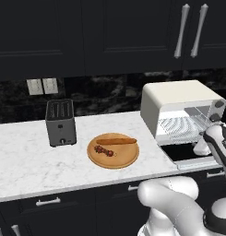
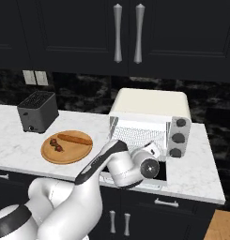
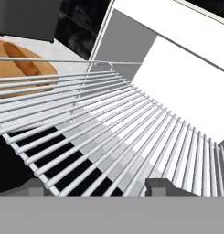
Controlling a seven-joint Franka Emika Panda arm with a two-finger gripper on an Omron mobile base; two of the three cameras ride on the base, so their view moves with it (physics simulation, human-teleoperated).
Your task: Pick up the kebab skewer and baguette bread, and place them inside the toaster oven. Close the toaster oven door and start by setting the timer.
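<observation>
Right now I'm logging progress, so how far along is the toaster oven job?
Done: the toaster oven door is down, wire rack exposed. In hand: nothing; the gripper hangs over the rack. Left: the kebab skewer and baguette bread lie on the wooden board; then close the door and set the timer.

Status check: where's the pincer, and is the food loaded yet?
Pincer open, empty, at the toaster oven mouth over its wire rack. Baguette bread and kebab skewer on the wooden board. Toaster oven door down.
</observation>
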